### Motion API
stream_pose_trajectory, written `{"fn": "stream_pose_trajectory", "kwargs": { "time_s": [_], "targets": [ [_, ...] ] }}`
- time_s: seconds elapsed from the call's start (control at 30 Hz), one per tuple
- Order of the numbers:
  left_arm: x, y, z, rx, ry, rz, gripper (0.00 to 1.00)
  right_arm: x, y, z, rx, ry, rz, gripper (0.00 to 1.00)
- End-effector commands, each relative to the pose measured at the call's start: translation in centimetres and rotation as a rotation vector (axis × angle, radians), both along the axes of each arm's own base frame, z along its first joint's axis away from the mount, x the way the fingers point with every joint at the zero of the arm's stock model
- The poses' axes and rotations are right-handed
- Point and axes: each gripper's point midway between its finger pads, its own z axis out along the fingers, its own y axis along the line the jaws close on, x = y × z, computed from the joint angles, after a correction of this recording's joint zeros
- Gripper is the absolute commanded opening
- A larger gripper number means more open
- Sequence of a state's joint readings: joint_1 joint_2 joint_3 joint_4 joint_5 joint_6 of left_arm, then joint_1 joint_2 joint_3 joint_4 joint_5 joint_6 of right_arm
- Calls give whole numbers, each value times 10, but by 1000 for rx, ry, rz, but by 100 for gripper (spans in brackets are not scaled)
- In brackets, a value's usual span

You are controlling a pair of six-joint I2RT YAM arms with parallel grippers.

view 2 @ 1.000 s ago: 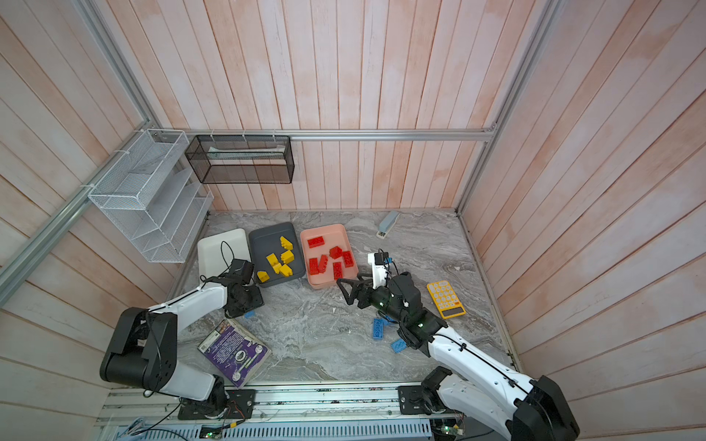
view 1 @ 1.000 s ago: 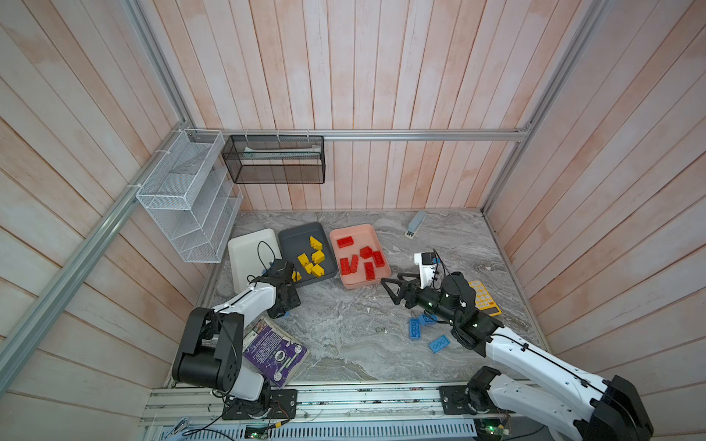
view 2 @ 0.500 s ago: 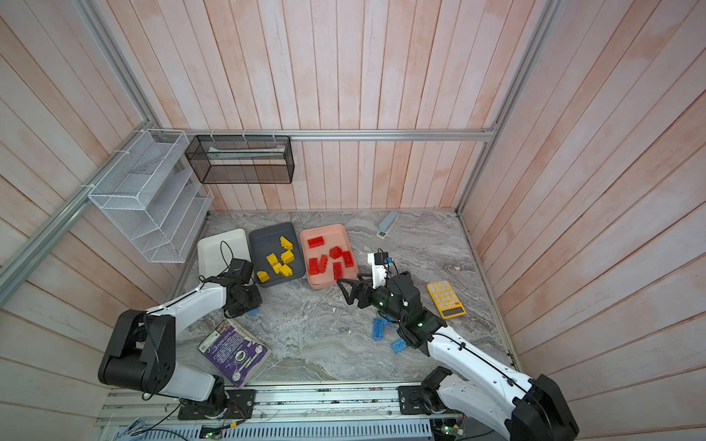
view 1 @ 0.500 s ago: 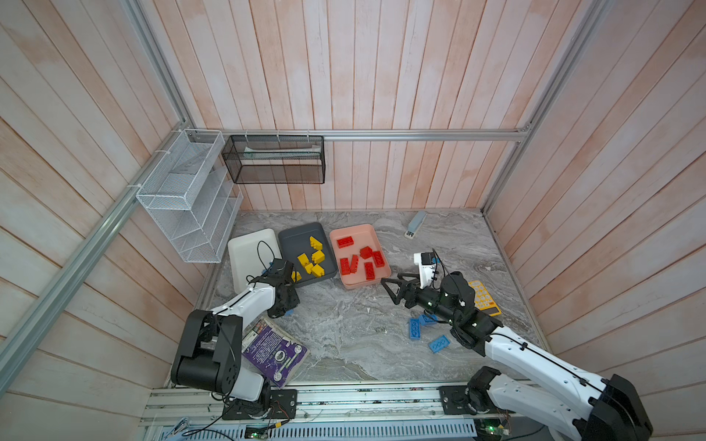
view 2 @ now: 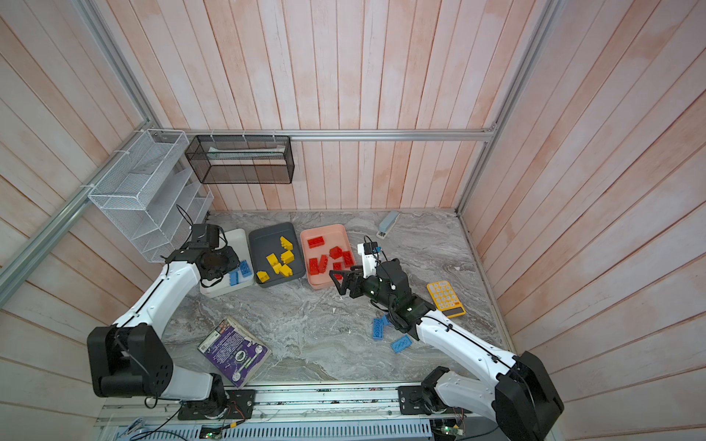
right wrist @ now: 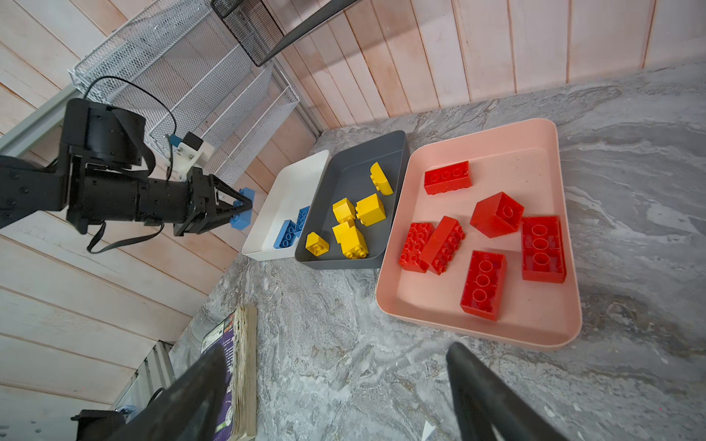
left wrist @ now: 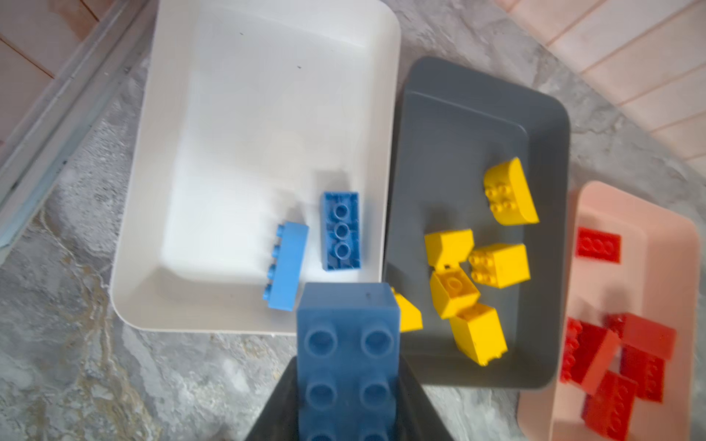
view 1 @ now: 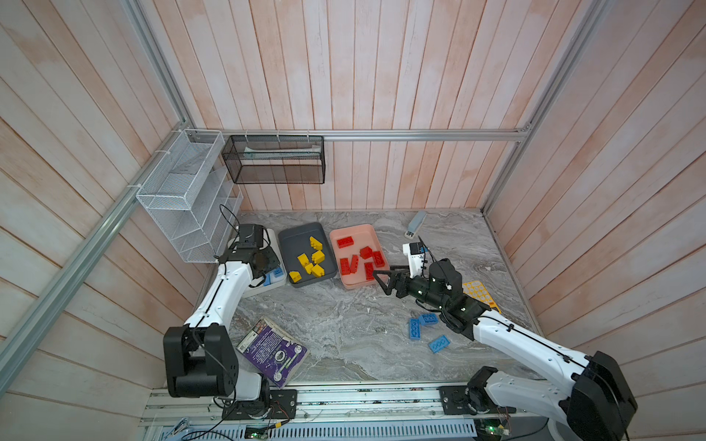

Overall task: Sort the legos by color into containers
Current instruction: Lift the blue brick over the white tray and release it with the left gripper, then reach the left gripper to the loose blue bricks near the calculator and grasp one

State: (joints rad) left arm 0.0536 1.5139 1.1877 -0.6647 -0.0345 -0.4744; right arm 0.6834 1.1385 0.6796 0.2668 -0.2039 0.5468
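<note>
My left gripper (left wrist: pixel 348 366) is shut on a blue lego (left wrist: pixel 345 317), studs facing the camera, held over the near rim of the white tray (left wrist: pixel 267 95). Two blue legos (left wrist: pixel 341 231) lie in that tray. From the right wrist view the left gripper (right wrist: pixel 237 208) hangs above the tray's end. The dark grey tray (view 1: pixel 294 236) holds several yellow legos (view 1: pixel 311 259). Several red legos (view 1: pixel 359 259) lie in the pink tray (view 1: pixel 355 229). My right gripper (view 1: pixel 382 280) is open and empty, just off the pink tray's front corner. Three blue legos (view 1: pixel 414 328) lie on the table beside the right arm.
A yellow calculator (view 1: pixel 479 292) lies right of the right arm. A purple book (view 1: pixel 273 351) sits at the front left, and a grey stapler (view 1: pixel 415 223) at the back. A white wire basket (view 1: pixel 187 198) and a black mesh basket (view 1: pixel 275 160) hang on the walls.
My left gripper closed on a blue lego at the table beside the white tray and has carried it up over the tray's near edge. The right arm has moved only slightly.
</note>
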Motion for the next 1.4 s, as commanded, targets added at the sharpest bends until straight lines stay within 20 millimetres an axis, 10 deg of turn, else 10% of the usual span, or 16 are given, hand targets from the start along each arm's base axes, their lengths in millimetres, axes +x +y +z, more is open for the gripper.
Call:
{"fn": "stream_pose_trajectory", "kwargs": {
  "time_s": [0.0,0.3,0.63,0.77,0.97,1.2,1.37],
  "targets": [
    [23,18,-15,1,25,1,29,2,2,1,-26,-13,14,90],
    [73,53,-52,-9,77,39,36,10,3,-20,-79,18,0,90],
    [78,36,-3,-21,-15,-39,76,24,-1,-5,-35,57,8,93],
    [65,-38,27,43,-68,-254,80,33,-24,12,-4,76,-28,93],
    [5,-205,37,54,-163,-635,78,62,-106,37,27,130,-217,94],
    [-87,-345,-10,48,-78,-816,82,77,-192,55,43,150,-444,94],
    [-141,-410,-43,66,-10,-900,86,77,-207,54,32,155,-515,94]
  ]
}}
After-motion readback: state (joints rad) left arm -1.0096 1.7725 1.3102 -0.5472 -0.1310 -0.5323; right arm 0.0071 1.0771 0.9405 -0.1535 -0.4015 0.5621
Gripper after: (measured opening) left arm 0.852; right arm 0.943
